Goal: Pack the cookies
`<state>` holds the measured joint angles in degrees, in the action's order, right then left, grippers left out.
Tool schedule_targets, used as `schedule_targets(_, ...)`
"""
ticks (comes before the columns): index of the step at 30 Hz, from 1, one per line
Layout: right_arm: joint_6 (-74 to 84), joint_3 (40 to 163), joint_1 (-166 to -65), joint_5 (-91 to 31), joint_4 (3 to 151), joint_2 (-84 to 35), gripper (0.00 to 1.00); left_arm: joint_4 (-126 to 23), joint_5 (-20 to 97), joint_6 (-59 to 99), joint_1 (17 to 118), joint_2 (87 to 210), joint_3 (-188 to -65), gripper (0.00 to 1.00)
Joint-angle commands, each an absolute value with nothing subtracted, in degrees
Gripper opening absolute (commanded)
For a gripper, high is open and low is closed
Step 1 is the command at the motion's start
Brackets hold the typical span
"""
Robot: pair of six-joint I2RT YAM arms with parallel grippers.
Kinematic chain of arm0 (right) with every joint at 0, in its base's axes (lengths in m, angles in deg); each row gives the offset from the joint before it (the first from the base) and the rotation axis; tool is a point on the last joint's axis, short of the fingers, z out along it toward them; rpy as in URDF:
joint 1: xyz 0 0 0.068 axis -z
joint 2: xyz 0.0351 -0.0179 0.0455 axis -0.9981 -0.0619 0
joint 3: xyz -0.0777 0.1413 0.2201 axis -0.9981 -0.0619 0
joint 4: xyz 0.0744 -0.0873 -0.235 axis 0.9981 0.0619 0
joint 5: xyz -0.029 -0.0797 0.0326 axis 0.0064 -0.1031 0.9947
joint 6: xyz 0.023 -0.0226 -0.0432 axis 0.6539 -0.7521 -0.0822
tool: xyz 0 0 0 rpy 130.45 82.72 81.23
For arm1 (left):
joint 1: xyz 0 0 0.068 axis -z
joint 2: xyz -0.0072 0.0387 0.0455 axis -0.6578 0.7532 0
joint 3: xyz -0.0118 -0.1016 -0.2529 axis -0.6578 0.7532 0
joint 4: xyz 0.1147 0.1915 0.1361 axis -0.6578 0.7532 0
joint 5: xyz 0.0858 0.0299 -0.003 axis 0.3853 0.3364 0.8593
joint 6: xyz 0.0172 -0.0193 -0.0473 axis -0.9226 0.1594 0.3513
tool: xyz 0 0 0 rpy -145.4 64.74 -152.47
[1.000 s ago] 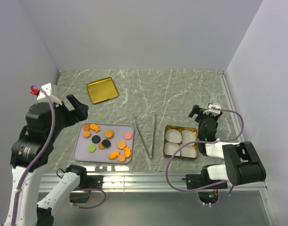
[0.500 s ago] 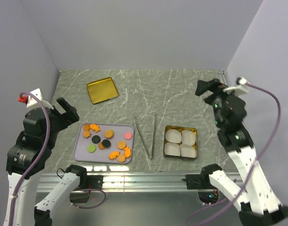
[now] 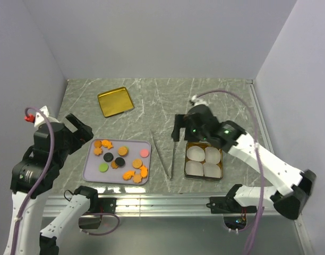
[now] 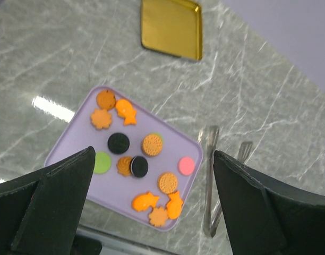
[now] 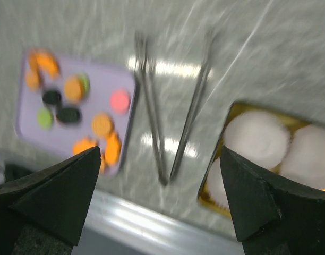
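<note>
The cookies (image 3: 120,159) lie on a lilac tray (image 3: 88,169): orange rounds, flower and fish shapes, black discs, one green and one pink. They also show in the left wrist view (image 4: 144,170) and, blurred, in the right wrist view (image 5: 77,114). A gold tin (image 3: 222,160) with white paper cups (image 3: 204,161) sits right of two metal tongs (image 3: 167,153). My left gripper (image 3: 82,126) is open and empty, high over the tray's left end. My right gripper (image 3: 178,128) is open and empty, above the tongs, left of the tin.
A gold lid (image 3: 115,101) lies at the back left, also in the left wrist view (image 4: 171,27). The tongs (image 4: 210,180) lie in a V between tray and tin. The metal table rail (image 3: 162,201) runs along the front. Grey walls close three sides.
My right arm swung up from beside the tin, out to the far right, then left and down over the tongs. My left arm shifted slightly left and toward the front and stays raised, open.
</note>
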<state>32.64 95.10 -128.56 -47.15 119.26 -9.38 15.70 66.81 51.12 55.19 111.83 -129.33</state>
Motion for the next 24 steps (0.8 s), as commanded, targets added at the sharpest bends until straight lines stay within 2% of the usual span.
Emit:
schedule_targets(1,35.41,97.24,-133.11,-42.85,124.84,-13.57,1.00,20.11,64.38,53.40,55.37,114.64,-128.01,0.99)
schedule_targets(6,36.28,96.97,-139.71,-39.41,121.76,-22.71,1.00,17.41,59.82,53.93,55.37,111.48,-122.83,0.99)
schedule_targets(18,39.98,99.26,-140.06,-35.29,118.86,-39.68,1.00,16.17,58.40,50.42,55.37,110.42,-121.05,0.93)
schedule_targets(24,40.68,101.28,-139.89,-39.67,122.90,-43.99,1.00,16.00,59.37,48.57,55.28,109.81,-121.32,0.93)
